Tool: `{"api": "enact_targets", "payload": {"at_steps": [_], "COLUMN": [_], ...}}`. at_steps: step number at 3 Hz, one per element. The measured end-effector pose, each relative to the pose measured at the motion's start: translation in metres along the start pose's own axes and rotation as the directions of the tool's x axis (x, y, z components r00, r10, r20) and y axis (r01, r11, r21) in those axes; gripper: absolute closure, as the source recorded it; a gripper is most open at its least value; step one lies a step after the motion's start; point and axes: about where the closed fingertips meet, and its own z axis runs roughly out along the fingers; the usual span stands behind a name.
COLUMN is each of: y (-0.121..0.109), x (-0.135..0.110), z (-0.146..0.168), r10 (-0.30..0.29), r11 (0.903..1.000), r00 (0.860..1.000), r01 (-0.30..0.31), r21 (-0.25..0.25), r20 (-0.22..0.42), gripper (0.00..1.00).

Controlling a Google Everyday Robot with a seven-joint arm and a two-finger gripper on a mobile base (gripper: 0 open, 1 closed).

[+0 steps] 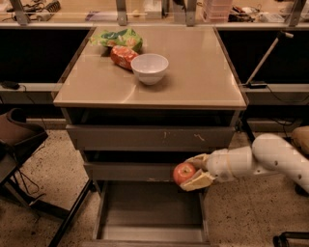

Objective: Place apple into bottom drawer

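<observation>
Speckled stone floor (251,212) fills the lower frame, lit dim and warm. Dark recesses flank the unit at left and right under a cluttered bench (241,12) that runs along the top edge.

Centre of frame: a grey drawer cabinet with a smooth tan top (203,72) that is glossy and catches glare near its middle. Two upper drawers below it, the top drawer (145,137) and the middle drawer (125,171), show plain fronts. The bottom drawer (149,207) is pulled out toward the lower edge, with its flat grey floor exposed.

White robot arm (270,154) enters from the right edge at mid-height and reaches left. A dark chair (19,137) is at the left edge, and black stand legs (72,214) angle across the lower left. A thin pole (263,60) leans at upper right.

On the top, left of centre, is a white bowl (149,67). An orange-red snack bag (123,55) lies just beside it and a green bag (118,37) behind that.

The gripper (190,172) is right of centre, in front of the middle drawer's right end, with its fingers clamped above and below the apple (182,172). The apple is held in the air over the open drawer's back right corner, not resting in it.
</observation>
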Motion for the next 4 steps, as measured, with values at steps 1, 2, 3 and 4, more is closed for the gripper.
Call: {"api": "enact_targets", "payload": {"at_steps": [1, 2, 3, 4], "y": [-0.017, -0.006, 0.009, 0.001], "x": [0.004, 0.007, 0.082, 0.171], "z": [0.007, 0.010, 0.041, 0.072], "r10": [0.010, -0.008, 0.027, 0.110], "r11": [0.9979, 0.9966, 0.9939, 0.9782], "r00": [1.000, 0.999, 0.994, 0.982], "r01": [-0.011, 0.011, -0.015, -0.080], "r21": [0.064, 0.082, 0.109, 0.192], "r20": [0.017, -0.036, -0.109, -0.156], "gripper": [1.00, 1.00, 1.00, 1.00]}}
